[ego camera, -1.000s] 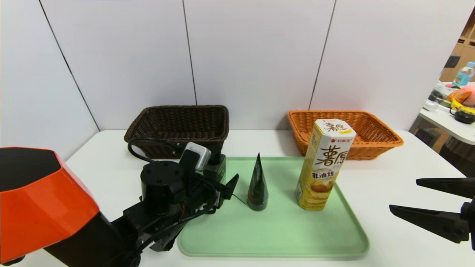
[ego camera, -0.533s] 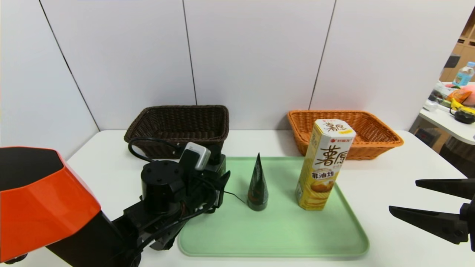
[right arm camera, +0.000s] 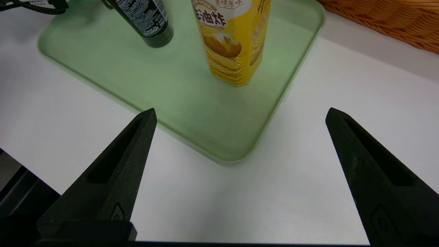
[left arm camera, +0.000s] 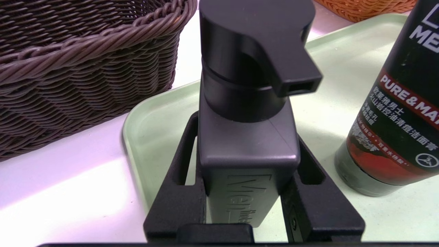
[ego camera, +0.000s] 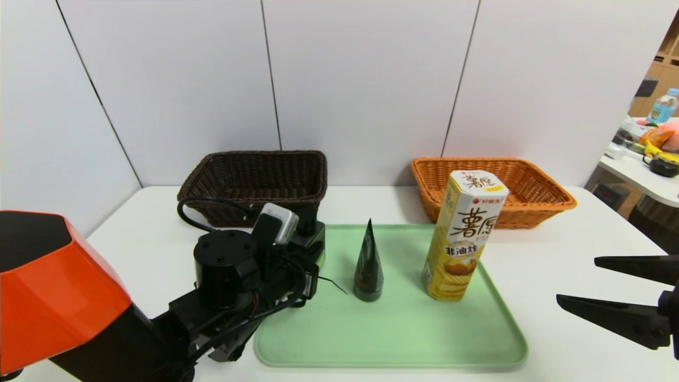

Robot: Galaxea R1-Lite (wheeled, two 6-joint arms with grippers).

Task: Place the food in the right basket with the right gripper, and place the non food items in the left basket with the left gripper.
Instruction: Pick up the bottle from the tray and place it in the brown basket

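Observation:
A dark grey pump bottle [left arm camera: 247, 154] stands upright at the far left corner of the green tray [ego camera: 403, 339]. My left gripper [left arm camera: 247, 137] is shut on it, one finger pressed against each side of the bottle's body. In the head view the bottle [ego camera: 312, 233] is mostly hidden behind the left wrist, and the left gripper [ego camera: 313, 265] shows only in part. A black cone-shaped tube [ego camera: 368, 265] stands mid-tray, beside a tall yellow chips box [ego camera: 467, 233]. My right gripper [ego camera: 578, 279] hovers open over the table, right of the tray, and holds nothing.
The dark brown left basket [ego camera: 254, 175] sits just behind the left gripper, close to the bottle. The orange right basket [ego camera: 493, 180] sits behind the chips box. A white wall stands behind both. A cluttered side table [ego camera: 647, 175] is at far right.
My left gripper's fingers have closed in from wide open onto the pump bottle. The left wrist shifted slightly left. The right arm, tube and chips box have not moved.

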